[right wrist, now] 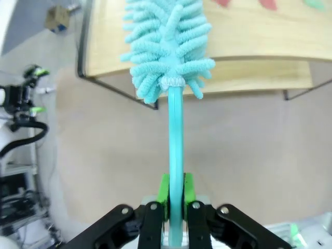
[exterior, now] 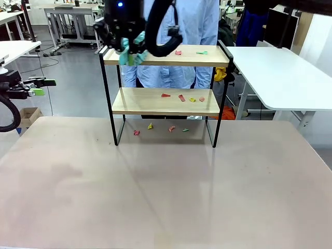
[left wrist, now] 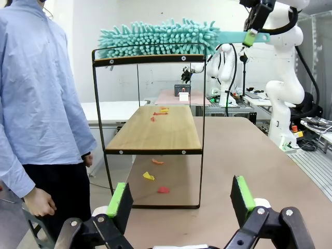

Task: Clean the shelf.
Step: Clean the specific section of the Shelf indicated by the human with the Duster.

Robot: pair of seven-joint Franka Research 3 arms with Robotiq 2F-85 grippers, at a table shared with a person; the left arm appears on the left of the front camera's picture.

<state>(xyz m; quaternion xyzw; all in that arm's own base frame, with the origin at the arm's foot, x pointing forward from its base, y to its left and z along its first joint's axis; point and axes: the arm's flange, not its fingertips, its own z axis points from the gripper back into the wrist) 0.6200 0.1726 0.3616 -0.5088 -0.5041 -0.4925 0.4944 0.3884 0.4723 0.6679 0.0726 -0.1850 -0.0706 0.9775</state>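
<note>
My right claw (right wrist: 175, 194) is clamped on the handle of the teal duster (right wrist: 168, 46), its head laid flat on the top board of the shelf (exterior: 155, 61) (which stands far across the table (exterior: 155, 197)) to sweep off the coloured scraps (exterior: 178, 52), while my left claw (left wrist: 181, 199) hangs spread well away from the shelf.

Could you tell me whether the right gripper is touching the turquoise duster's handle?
Touching. The right wrist view shows the right gripper with its jaws shut on the duster handle. The green pads press against both sides of it.
</note>
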